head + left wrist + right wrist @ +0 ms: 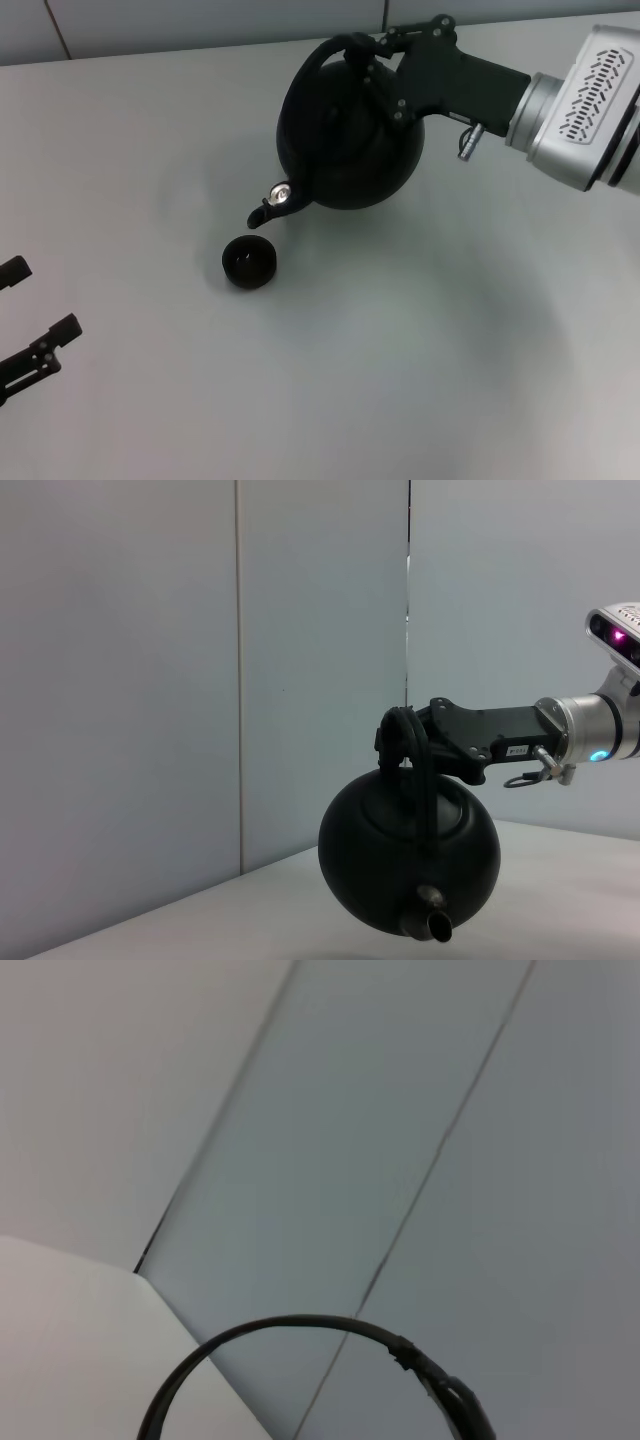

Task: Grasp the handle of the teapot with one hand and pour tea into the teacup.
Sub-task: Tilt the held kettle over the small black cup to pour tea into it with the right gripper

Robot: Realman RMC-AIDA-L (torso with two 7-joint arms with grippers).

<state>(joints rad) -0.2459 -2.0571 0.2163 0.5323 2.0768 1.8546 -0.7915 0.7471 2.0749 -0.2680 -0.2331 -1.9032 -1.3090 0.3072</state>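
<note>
The black teapot (350, 135) hangs in the air, tilted, with its spout (268, 208) pointing down just above the teacup (249, 261). My right gripper (375, 55) is shut on the arched handle (315, 70) at its top. The teacup is a small dark bowl standing on the grey table. In the left wrist view the teapot (408, 855) hangs from the right gripper (405, 742), spout (432, 923) down. The right wrist view shows only the curve of the handle (300, 1325). My left gripper (25, 320) is open at the left edge, away from both.
The grey table (400, 360) spreads around the cup. A pale wall (200, 25) runs along the table's far edge. The right arm (590, 110) reaches in from the upper right.
</note>
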